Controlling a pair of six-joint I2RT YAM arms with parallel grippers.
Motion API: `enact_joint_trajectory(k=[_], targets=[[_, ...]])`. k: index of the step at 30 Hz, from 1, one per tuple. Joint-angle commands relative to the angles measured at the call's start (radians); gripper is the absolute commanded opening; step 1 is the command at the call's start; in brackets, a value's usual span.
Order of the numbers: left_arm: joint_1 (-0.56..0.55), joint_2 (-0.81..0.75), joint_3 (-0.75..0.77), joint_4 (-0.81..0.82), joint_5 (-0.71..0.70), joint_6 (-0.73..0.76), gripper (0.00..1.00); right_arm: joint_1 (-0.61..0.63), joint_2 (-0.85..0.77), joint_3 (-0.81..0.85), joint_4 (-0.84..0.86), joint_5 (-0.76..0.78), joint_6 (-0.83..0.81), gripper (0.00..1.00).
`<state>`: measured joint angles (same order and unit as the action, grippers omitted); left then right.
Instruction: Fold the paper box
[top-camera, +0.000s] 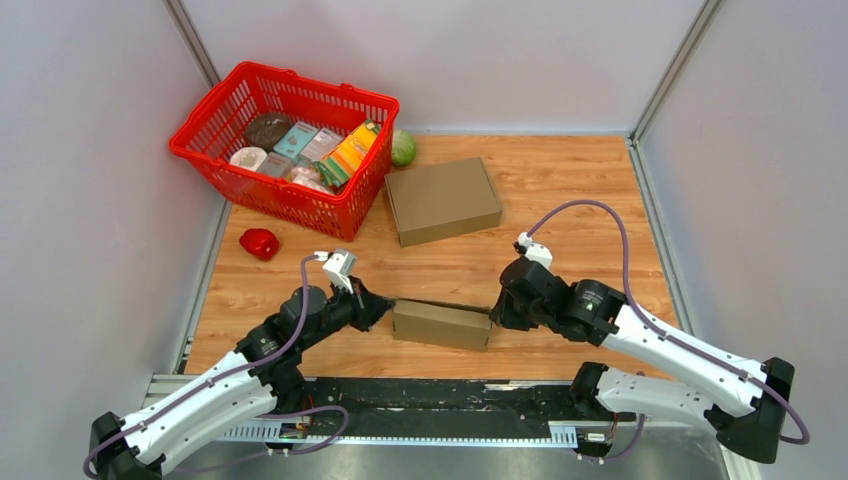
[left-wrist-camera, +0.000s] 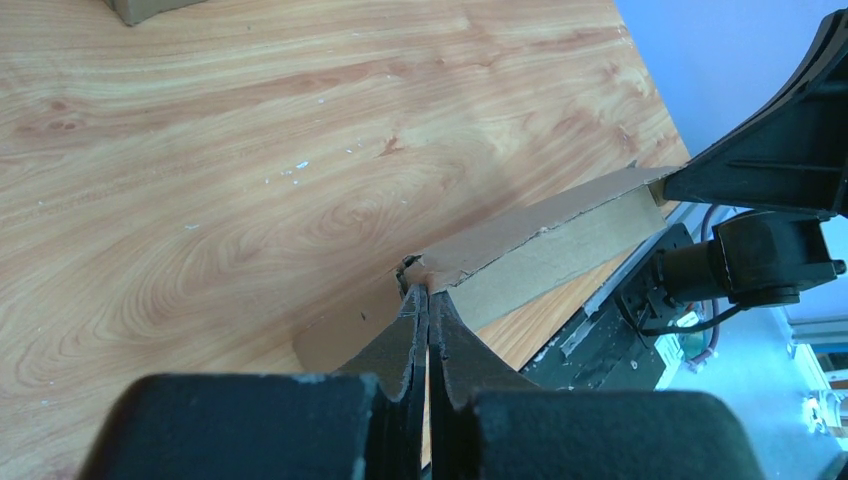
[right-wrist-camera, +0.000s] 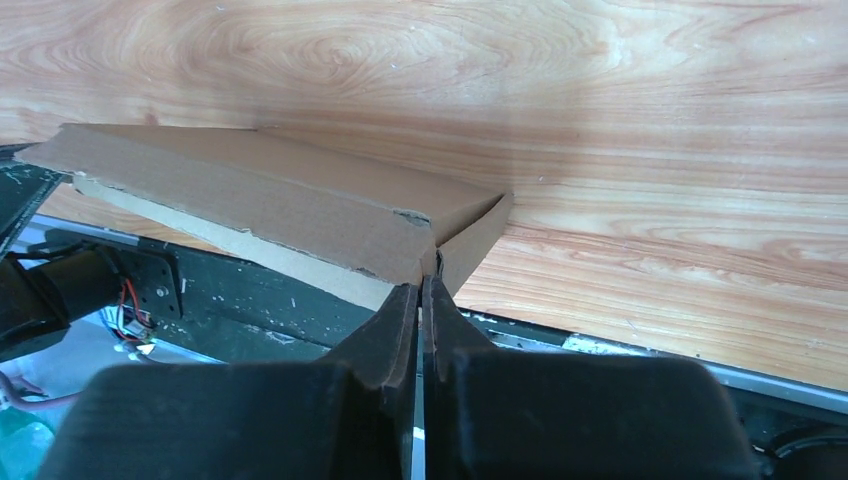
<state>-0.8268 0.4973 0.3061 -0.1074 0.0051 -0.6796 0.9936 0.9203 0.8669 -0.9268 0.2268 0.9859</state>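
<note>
A small brown paper box (top-camera: 442, 323) lies near the table's front edge, between the two arms, with its lid nearly down. My left gripper (top-camera: 386, 308) is shut on the box's left end. In the left wrist view the gripper (left-wrist-camera: 428, 292) pinches a cardboard corner of the box (left-wrist-camera: 560, 240). My right gripper (top-camera: 494, 310) is shut on the box's right end. In the right wrist view the gripper (right-wrist-camera: 428, 278) nips the near corner of the box (right-wrist-camera: 270, 190).
A second, larger folded brown box (top-camera: 442, 200) lies at the back centre. A red basket (top-camera: 285, 202) of groceries stands at the back left, with a green vegetable (top-camera: 403, 148) just to the right of it. A red pepper (top-camera: 259, 243) lies at the left.
</note>
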Motion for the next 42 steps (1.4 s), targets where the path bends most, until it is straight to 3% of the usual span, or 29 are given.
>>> enact_joint_trajectory(k=[1, 8, 13, 18, 22, 23, 25, 31, 36, 42], targets=[[0.002, 0.012, -0.021, -0.046, -0.020, 0.005, 0.00, -0.006, 0.012, 0.020, -0.110, 0.052, -0.070, 0.04], [0.002, 0.017, -0.019, -0.037, -0.016, 0.002, 0.00, -0.003, 0.019, -0.009, -0.096, 0.022, -0.079, 0.04], [0.002, 0.026, -0.022, -0.026, -0.011, 0.002, 0.00, -0.004, -0.017, -0.077, -0.027, -0.050, -0.053, 0.16], [0.002, 0.040, -0.019, -0.017, -0.010, 0.000, 0.00, -0.007, -0.080, -0.035, -0.024, -0.053, -0.076, 0.51], [0.002, 0.040, -0.001, -0.035, -0.011, 0.009, 0.00, -0.123, -0.142, -0.045, 0.009, -0.245, 0.015, 0.73], [0.002, 0.037, 0.001, -0.047, -0.013, 0.011, 0.00, -0.140, -0.152, -0.051, 0.019, -0.268, 0.042, 0.89], [0.002, 0.032, 0.001, -0.052, -0.016, 0.014, 0.00, -0.171, -0.167, -0.077, 0.067, -0.334, 0.124, 1.00], [0.000, 0.026, -0.002, -0.060, -0.024, 0.009, 0.00, -0.191, -0.172, -0.196, 0.377, -0.466, 0.505, 1.00], [0.000, 0.027, -0.004, -0.066, -0.030, 0.009, 0.00, -0.191, -0.202, -0.235, 0.408, -0.391, 0.702, 1.00], [-0.003, 0.024, -0.002, -0.072, -0.042, 0.005, 0.00, -0.184, -0.218, -0.279, 0.419, -0.327, 0.807, 1.00]])
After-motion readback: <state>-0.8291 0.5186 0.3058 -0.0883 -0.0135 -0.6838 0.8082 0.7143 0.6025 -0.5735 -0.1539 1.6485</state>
